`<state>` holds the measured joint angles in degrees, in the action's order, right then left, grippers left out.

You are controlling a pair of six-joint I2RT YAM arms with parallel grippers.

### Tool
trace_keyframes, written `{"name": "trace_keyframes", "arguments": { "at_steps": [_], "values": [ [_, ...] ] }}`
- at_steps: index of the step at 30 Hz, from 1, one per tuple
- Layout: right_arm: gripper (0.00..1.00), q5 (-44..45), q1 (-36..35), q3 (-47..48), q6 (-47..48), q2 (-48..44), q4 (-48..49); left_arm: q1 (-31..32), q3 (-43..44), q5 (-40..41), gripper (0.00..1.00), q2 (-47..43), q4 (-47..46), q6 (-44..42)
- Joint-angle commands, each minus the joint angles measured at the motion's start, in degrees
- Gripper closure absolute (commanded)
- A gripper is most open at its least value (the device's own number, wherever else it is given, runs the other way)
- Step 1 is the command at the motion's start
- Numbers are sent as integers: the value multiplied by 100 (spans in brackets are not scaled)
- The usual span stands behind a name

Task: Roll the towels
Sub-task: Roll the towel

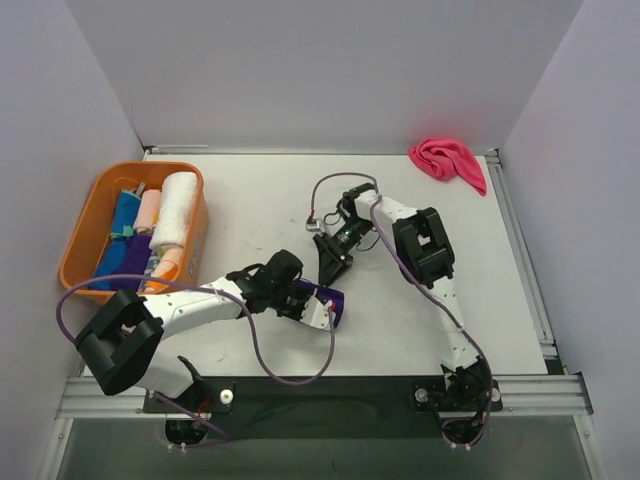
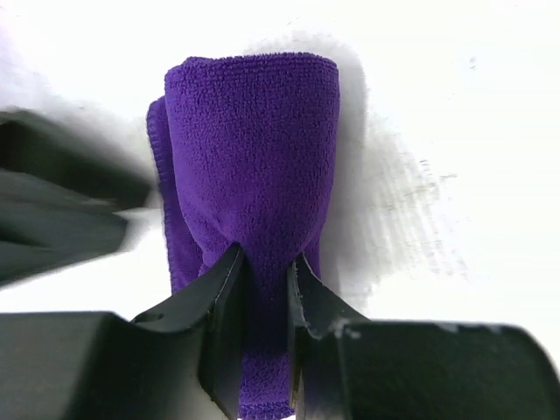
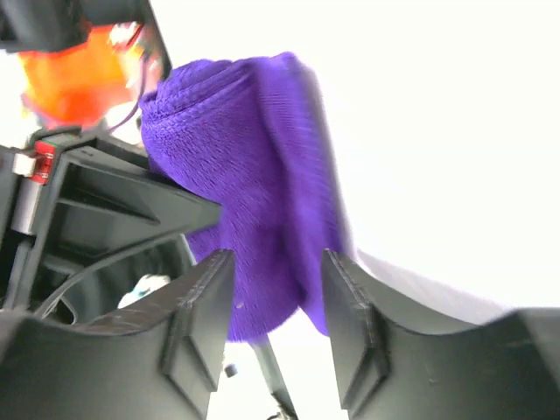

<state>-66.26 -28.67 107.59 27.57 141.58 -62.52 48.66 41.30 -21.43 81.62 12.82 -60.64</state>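
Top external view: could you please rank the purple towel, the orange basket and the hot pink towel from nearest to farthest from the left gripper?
1. The purple towel: pinched between the jaws of the left gripper, near the table's middle.
2. The orange basket: off to the left, its right wall next closest.
3. The hot pink towel: crumpled at the far right corner.

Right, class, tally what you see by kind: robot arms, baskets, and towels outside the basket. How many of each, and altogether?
Robot arms: 2 (left arm, right arm)
Baskets: 1 (orange basket)
Towels outside the basket: 2 (purple towel, hot pink towel)
Total: 5
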Motion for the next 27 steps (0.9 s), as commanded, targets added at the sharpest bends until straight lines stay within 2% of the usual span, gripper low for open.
{"name": "trace_keyframes", "arguments": {
  "at_steps": [1, 5, 7, 8, 9, 13, 14, 20, 24, 27],
  "values": [
    [54, 587, 493, 533, -331, -736, -6, 3, 308, -511, 91, 318, 1547, 491],
    [52, 1026, 827, 737, -437, -1402, 21, -313, 861, -975, 92, 643, 2092, 930],
    [51, 1254, 1116, 502, -498, -1894, 125, -628, 1561, -1370, 91, 1151, 2740, 1080],
    [51, 1308, 1117, 361, -551, -2071, 222, -761, 1565, -1373, 91, 1154, 2743, 1124],
    [51, 1335, 1274, 159, -630, -2247, 414, -884, 2009, -1729, 90, 1519, 3126, 1142],
    [50, 1449, 1609, -896, -1007, -3152, 907, -1412, 3189, -2242, 89, 2584, 4042, 1038],
    [49, 1510, 1636, -1402, -1052, -3528, 1022, -1586, 3461, -2330, 89, 3030, 4375, 1019],
    [37, 1449, 1601, -2935, -1806, -4637, 2023, -2220, 5325, -3068, 88, 4701, 5484, 966],
    [36, 1405, 1461, -3665, -2264, -4798, 2885, -2528, 6056, -3288, 87, 5223, 5775, 1054],
    [36, 1458, 1198, -3693, -2423, -4570, 3210, -2564, 6232, -3297, 87, 5364, 5802, 1107]
  ]
}}
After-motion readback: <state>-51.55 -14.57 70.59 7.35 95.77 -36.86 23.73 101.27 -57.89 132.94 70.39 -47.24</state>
